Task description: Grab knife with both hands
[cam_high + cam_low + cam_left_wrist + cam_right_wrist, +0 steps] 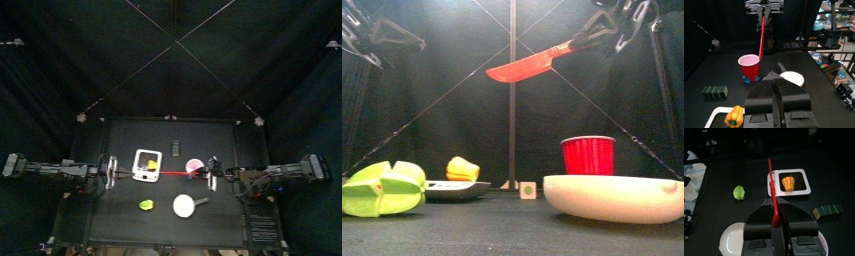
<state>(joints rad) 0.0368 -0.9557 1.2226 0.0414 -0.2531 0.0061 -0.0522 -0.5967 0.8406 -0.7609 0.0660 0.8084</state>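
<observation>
Red knife [531, 64] held aloft above the red cup [587, 155], right hand [599, 37] clamped on its handle, left hand [776, 82] closed, empty (apart from the blade).

Red knife [529, 66]; red cup [587, 155]; white pan [609, 197].

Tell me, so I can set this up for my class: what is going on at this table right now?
The right tool is shut on the handle of a thin red knife and holds it in the air above the black table, blade pointing toward the left arm. The left tool appears shut and empty, clear of the knife. Below stand a red plastic cup, a white pan, a green star fruit, and a yellow pepper on a white tray.
</observation>
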